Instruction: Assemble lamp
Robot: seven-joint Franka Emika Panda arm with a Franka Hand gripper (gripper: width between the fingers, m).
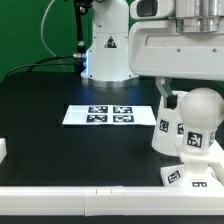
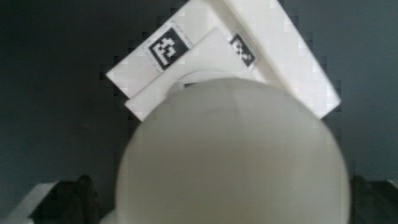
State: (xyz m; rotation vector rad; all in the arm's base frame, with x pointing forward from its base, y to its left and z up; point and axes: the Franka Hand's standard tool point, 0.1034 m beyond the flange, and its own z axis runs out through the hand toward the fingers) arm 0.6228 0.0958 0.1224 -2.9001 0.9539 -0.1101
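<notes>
Robot arm over lamp parts on a black surface (image 1: 40, 100)

At the exterior view's right, the tapered shade (image 1: 168, 118) stands left of the stepped base (image 1: 192, 172); the round bulb (image 1: 203, 112) sits above the base. Pincer is open; bulb fills the wrist view. Parts look light, rigid, smooth: take the bulb by its sides

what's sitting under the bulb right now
The stepped square base lies right below the bulb. The bulb's round body leaves its neck in view, and it can be seen standing on the base.
</notes>
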